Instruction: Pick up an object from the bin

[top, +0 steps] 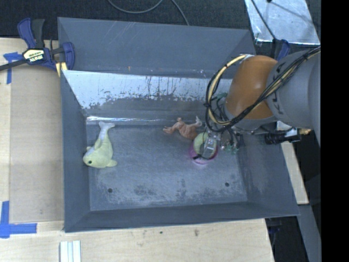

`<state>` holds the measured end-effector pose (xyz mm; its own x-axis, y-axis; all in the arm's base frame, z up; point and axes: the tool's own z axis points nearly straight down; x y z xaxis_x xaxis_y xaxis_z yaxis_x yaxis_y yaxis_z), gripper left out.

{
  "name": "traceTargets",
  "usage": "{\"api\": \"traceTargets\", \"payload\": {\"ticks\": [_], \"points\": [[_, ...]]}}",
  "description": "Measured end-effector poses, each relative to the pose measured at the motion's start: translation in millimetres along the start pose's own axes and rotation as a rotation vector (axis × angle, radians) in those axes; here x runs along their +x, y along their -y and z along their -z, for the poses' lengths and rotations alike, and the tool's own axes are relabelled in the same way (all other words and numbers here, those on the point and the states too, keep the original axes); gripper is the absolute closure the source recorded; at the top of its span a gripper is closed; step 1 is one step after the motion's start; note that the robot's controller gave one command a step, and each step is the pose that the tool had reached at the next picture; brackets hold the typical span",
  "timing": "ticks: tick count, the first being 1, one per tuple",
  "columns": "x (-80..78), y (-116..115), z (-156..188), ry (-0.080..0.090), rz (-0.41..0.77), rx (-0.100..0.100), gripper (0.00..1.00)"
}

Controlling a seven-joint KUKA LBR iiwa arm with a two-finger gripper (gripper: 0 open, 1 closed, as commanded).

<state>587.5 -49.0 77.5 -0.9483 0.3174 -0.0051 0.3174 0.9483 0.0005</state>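
As one looks in over the near rim of the grey metal bin, a pale yellow-green plush whale lies on the floor at the left. At the right, the gripper is down over a small pale-green round thing with a magenta edge; whether the gripper is clenched or released cannot be told. Just beyond, slightly left, a brown toy figure lies near the far wall.

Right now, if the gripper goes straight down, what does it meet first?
Probably the small green and purple thing directly under the gripper, at the right of the bin; depth is unclear, so it may be touching it.
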Motion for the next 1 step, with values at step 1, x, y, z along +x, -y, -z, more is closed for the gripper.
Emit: {"api": "traceTargets", "payload": {"ticks": [1], "points": [[5.0,-4.6,41.7,-0.004,0.000,0.001,1.00]]}}
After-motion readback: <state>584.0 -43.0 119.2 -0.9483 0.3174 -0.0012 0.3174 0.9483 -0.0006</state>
